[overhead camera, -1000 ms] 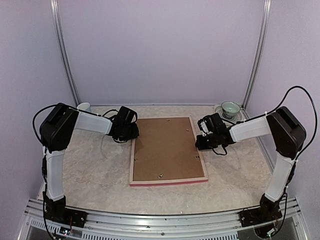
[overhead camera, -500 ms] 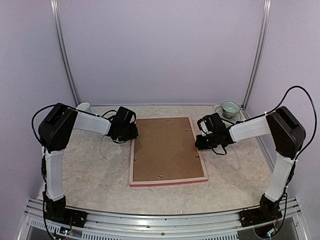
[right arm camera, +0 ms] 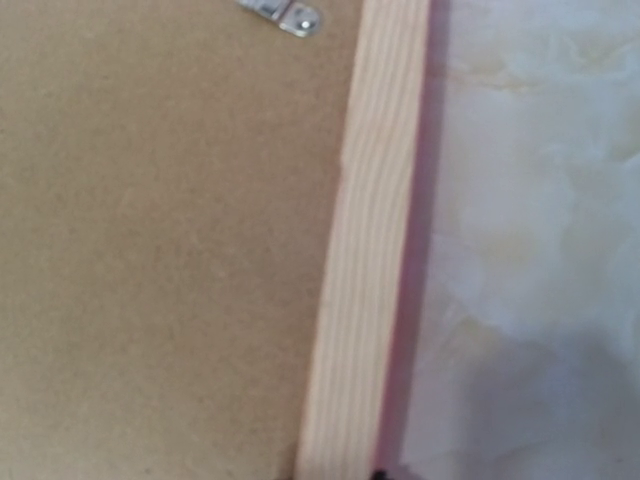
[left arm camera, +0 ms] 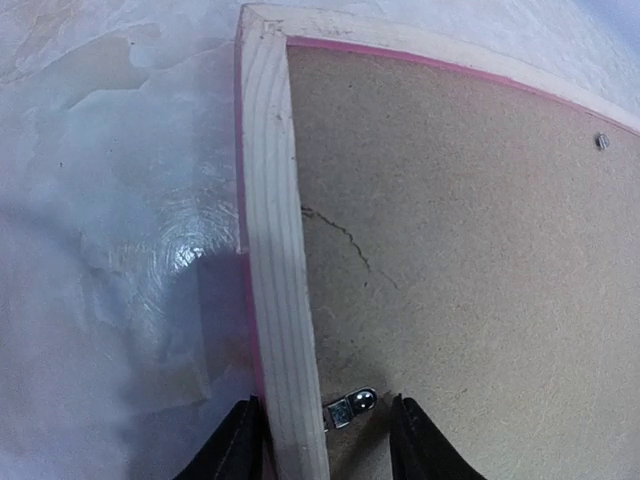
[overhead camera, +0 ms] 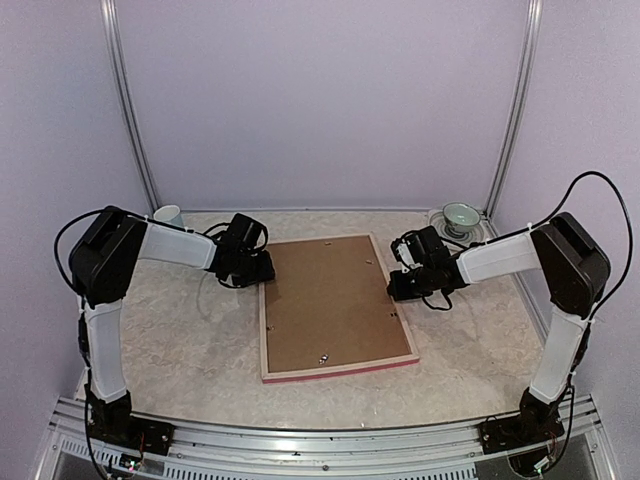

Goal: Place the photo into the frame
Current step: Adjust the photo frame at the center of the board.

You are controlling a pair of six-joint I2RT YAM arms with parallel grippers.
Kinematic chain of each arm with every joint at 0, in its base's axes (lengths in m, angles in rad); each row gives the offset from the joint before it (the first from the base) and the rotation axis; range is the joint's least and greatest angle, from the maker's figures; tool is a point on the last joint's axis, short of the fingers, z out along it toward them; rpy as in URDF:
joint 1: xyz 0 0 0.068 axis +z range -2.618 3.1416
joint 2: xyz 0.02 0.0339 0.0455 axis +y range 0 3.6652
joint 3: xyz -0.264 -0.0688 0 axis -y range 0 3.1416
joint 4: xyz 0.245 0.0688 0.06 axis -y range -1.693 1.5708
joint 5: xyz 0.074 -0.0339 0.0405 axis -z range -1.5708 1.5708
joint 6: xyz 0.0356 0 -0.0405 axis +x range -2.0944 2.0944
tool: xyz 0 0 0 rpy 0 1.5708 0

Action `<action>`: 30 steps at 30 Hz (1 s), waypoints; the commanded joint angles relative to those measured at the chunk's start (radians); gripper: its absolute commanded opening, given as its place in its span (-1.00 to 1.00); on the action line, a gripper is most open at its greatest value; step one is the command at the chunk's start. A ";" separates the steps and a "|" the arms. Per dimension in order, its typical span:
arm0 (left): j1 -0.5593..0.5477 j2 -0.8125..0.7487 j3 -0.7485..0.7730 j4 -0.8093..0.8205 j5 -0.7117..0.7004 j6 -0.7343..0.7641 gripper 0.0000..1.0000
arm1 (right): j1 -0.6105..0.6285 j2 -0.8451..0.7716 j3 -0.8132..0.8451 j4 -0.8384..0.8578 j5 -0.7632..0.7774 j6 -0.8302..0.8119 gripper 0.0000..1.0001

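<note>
The frame (overhead camera: 264, 320) lies back side up on the table, pale wood rails around a brown backing board (overhead camera: 330, 300). The photo is hidden from every view. My left gripper (overhead camera: 262, 270) stands open astride the left rail (left arm camera: 270, 230). One finger (left arm camera: 235, 445) is against the pink outer edge. The other finger (left arm camera: 415, 445) stands clear over the board, past a small metal clip (left arm camera: 350, 407). My right gripper (overhead camera: 397, 288) is shut on the right rail (right arm camera: 365, 270), and only a dark fingertip (right arm camera: 376, 473) shows at that view's bottom edge.
A white cup (overhead camera: 168, 214) stands at the back left corner. A green bowl on a plate (overhead camera: 460, 215) sits at the back right. Metal posts (overhead camera: 128, 110) rise at both back corners, with pale walls behind and a metal rail along the near edge.
My left gripper's jaws have opened off the left rail. The frame has turned a little, its far end shifting left. The right gripper's grip is unchanged.
</note>
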 commanded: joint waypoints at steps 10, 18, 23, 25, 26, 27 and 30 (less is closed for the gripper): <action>-0.013 -0.090 -0.031 -0.019 0.028 0.016 0.42 | 0.028 0.014 -0.003 -0.068 -0.061 -0.068 -1.00; -0.013 -0.181 -0.064 -0.023 0.000 0.023 0.97 | 0.028 0.012 0.013 -0.078 -0.066 -0.067 -1.00; -0.011 -0.212 -0.077 -0.030 -0.008 0.030 0.98 | 0.028 -0.019 0.018 -0.094 -0.053 -0.067 -0.93; -0.011 -0.229 -0.083 -0.033 -0.011 0.035 0.98 | 0.028 -0.038 0.020 -0.105 -0.044 -0.069 -0.85; -0.011 -0.236 -0.086 -0.037 -0.013 0.037 0.98 | 0.028 -0.048 0.020 -0.108 -0.041 -0.071 -0.78; -0.011 -0.243 -0.090 -0.041 -0.018 0.040 0.98 | 0.027 -0.057 0.023 -0.114 -0.040 -0.073 -0.70; -0.011 -0.269 -0.104 -0.054 -0.028 0.047 0.98 | 0.026 -0.080 0.038 -0.135 -0.040 -0.079 -0.35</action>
